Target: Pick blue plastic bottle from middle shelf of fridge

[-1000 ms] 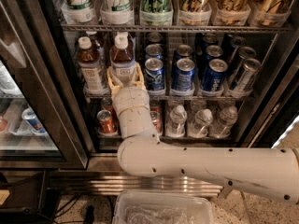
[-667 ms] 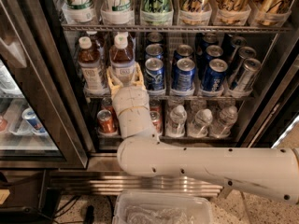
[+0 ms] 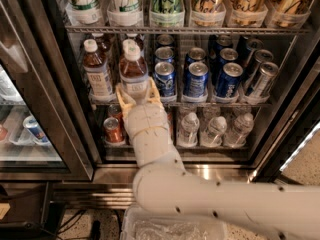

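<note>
The fridge [image 3: 42, 84] stands open with its wire racks in view. On the middle shelf [image 3: 235, 103] stand brown-drink bottles on the left and blue cans [image 3: 196, 79] on the right. My gripper [image 3: 137, 95] is at the shelf's front left, and its fingers [image 3: 123, 95] clasp the lower body of the blue plastic bottle [image 3: 134, 70]. The bottle has a white cap and stands upright at the shelf's front edge. A similar bottle [image 3: 96, 69] stands just to its left.
The top rack [image 3: 190, 29] holds tall cans [image 3: 167, 1]. The bottom rack holds orange cans [image 3: 113, 130] and water bottles [image 3: 215, 130]. The glass door [image 3: 25, 114] hangs open on the right. A clear plastic bin [image 3: 175, 228] sits below my arm.
My gripper and the blue plastic bottle have come a little outward from the shelf, toward the camera. The other bottles and cans have not moved.
</note>
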Available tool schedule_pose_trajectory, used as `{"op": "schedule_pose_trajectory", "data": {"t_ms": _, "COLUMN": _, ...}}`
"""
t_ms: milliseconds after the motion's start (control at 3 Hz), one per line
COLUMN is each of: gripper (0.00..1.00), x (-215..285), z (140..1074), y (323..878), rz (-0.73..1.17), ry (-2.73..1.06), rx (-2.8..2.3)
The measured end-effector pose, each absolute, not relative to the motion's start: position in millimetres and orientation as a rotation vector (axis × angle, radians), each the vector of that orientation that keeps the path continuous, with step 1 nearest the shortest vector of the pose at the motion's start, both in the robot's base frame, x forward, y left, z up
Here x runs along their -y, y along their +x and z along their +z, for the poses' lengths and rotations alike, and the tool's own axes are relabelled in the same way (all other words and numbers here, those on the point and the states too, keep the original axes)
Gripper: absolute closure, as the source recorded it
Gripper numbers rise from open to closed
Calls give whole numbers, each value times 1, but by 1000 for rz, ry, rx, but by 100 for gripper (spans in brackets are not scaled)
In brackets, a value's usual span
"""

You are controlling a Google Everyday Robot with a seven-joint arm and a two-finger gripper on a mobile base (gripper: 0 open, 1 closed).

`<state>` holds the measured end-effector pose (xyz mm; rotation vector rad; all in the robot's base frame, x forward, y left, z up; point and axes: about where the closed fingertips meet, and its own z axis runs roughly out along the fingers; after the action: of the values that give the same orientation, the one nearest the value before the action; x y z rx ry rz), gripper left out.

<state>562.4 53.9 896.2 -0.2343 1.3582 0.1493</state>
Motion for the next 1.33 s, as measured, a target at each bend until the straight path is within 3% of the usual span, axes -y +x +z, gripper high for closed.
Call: {"op": "schedule_pose_trajectory", "data": {"t_ms": 1333, "gripper": 100, "x": -49, "z": 891, "y": 550, "rz": 168, "ry": -242, "rx": -1396}}
